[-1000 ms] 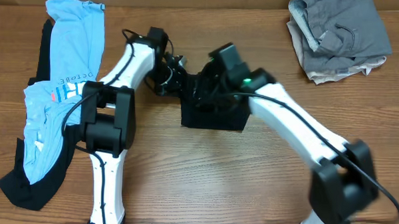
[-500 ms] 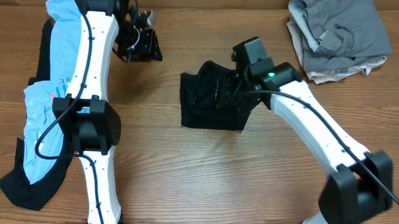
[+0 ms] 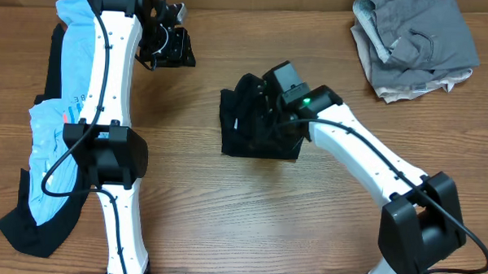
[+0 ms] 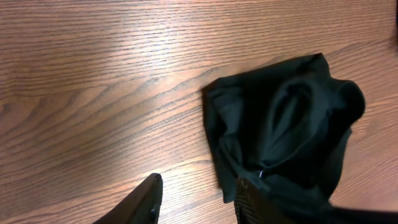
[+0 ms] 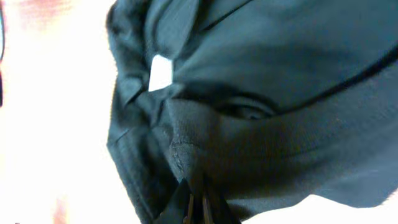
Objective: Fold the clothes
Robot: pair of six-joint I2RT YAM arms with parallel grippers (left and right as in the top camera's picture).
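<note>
Black shirt [image 3: 248,129] lies bunched into a compact, roughly square bundle at the middle of the table [image 3: 225,218], its small white label [image 5: 160,72] showing in the right wrist view. A second ago both arms crowded over it; since then the left arm has swung off to the far-left part of the table, and the left gripper [image 4: 198,200] now hangs over bare wood with its fingers spread and nothing between them, the bundle well off to one side in its own camera. The right gripper [image 5: 194,205], whose fingers stood apart a moment ago, has now pressed them together on a thin ridge of the black cloth at the bundle's upper edge. The bundle itself has not shifted. That suggests the left arm's share of this fold is over and the right is taking hold, either to tuck a last flap or to carry the piece off. No container is in view: the light-blue tee [image 3: 75,90] sprawls unfolded at the left edge, and a grey pile [image 3: 418,45] sits at the far-right corner.
</note>
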